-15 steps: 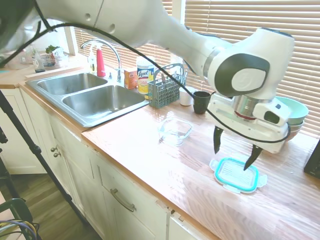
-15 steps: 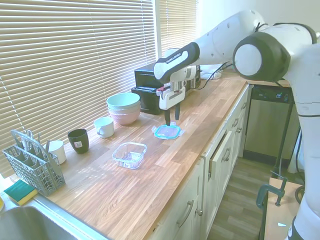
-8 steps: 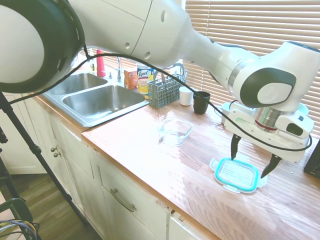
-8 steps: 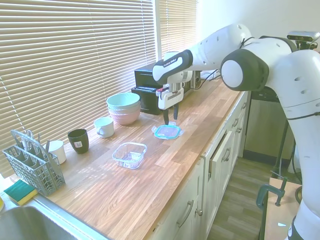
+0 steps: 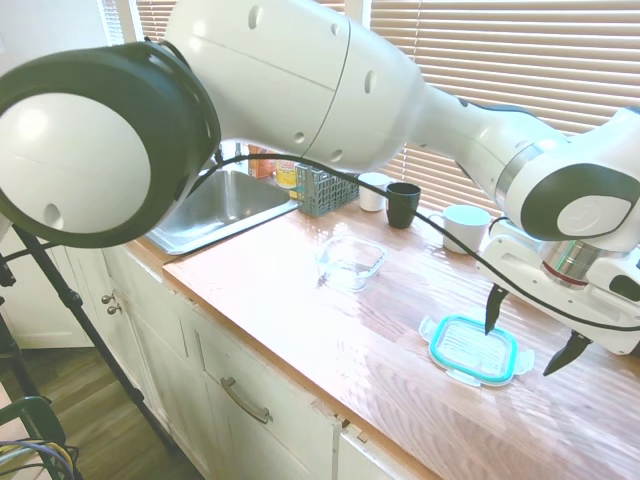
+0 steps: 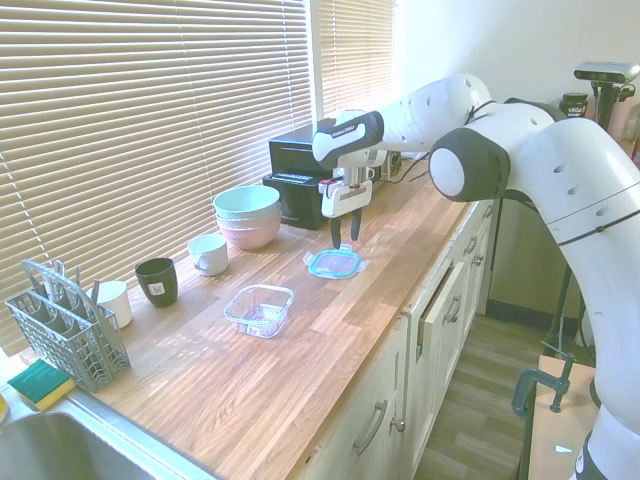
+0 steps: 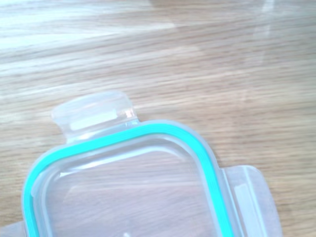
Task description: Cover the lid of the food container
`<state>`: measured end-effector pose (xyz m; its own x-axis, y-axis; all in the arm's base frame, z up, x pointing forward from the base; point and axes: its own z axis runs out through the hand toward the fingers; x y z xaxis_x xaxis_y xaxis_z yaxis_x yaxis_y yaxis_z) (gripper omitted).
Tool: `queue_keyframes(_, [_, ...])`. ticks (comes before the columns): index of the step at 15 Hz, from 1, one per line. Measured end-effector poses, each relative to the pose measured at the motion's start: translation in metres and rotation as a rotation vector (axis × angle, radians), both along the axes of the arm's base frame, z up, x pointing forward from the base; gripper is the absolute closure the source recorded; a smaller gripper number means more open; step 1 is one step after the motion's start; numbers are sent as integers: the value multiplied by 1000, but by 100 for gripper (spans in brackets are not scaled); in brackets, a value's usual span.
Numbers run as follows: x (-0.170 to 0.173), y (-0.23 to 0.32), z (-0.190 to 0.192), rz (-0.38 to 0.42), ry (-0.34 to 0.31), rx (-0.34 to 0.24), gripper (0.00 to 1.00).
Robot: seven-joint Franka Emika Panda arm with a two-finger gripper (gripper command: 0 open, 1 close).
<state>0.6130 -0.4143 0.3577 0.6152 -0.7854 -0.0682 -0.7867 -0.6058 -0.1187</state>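
The lid (image 5: 472, 349) lies flat on the wooden counter, clear plastic with a teal rim and snap tabs; it also shows as the lid (image 6: 334, 263) and close up as the lid (image 7: 128, 187). My gripper (image 5: 530, 338) hangs open just above its far right edge, one finger over the lid and one beyond it; in the second exterior view the gripper (image 6: 340, 240) sits above the lid's back side. The food container (image 5: 351, 261), a low clear glass dish, stands empty to the left, apart from the lid, and appears as the food container (image 6: 259, 309).
A white mug (image 5: 465, 226), a dark cup (image 5: 403, 203) and a utensil basket (image 5: 325, 187) stand along the back. Stacked pastel bowls (image 6: 247, 215) and a black appliance (image 6: 305, 175) sit by the blinds. The sink (image 5: 208, 204) lies to the left.
The gripper has shifted right along the counter, from over the lid's middle to its right edge. The lid and container have not moved.
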Motion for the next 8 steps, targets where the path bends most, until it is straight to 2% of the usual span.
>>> queue_keyframes(8, [15, -7, -15, -19, 7, 57, 0])
